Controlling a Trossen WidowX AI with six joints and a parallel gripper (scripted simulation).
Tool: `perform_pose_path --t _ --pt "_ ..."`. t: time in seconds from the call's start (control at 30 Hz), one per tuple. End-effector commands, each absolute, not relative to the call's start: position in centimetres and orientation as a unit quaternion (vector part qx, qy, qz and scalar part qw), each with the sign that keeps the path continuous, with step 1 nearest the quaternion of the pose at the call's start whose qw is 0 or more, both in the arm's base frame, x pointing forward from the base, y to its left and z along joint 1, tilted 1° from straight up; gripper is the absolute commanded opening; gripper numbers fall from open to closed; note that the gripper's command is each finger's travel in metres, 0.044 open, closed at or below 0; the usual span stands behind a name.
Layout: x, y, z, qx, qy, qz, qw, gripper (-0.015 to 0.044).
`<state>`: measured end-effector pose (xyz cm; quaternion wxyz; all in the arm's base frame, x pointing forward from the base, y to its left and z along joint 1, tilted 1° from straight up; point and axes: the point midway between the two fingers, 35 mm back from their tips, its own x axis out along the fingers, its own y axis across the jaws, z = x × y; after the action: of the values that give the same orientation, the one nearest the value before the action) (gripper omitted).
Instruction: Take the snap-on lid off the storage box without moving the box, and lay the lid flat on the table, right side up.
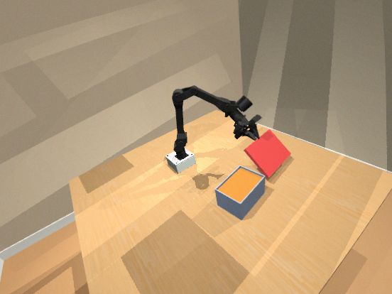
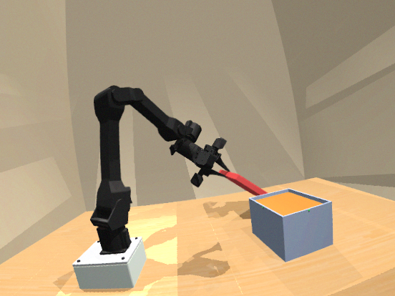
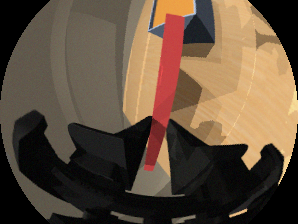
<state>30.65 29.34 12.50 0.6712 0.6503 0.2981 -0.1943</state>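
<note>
The blue-grey storage box (image 1: 241, 204) (image 2: 304, 232) (image 3: 200, 30) stands open on the table, showing its orange inside. My gripper (image 1: 253, 134) (image 2: 219, 168) (image 3: 158, 120) is shut on one edge of the flat red lid (image 1: 268, 153) (image 2: 245, 184) (image 3: 167, 80). The lid hangs tilted in the air, sloping down from my fingers, behind and beside the box. In the exterior view its low end is hidden behind the box's far corner. In the wrist view I see the lid edge-on, running away from my fingers toward the box.
The arm's white base (image 1: 181, 161) (image 2: 109, 266) stands left of the box on the wooden table (image 1: 302, 231) (image 2: 215, 250). The table's far edge (image 1: 319, 143) runs close behind the lid, with walls beyond.
</note>
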Motion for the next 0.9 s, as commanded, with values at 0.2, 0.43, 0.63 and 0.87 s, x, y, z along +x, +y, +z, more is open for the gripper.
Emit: perform_pose_path --t 0.2,0.43,0.63,0.87 --pt "30.8 29.4 12.1 0.656 0.293 -0.191 0.669 0.0000" --pt "30.8 29.4 11.5 0.656 0.293 -0.191 0.669 0.0000" --pt "30.8 29.4 11.0 0.656 0.293 -0.191 0.669 0.0000" --pt "30.8 29.4 10.5 0.656 0.293 -0.191 0.669 0.0000"
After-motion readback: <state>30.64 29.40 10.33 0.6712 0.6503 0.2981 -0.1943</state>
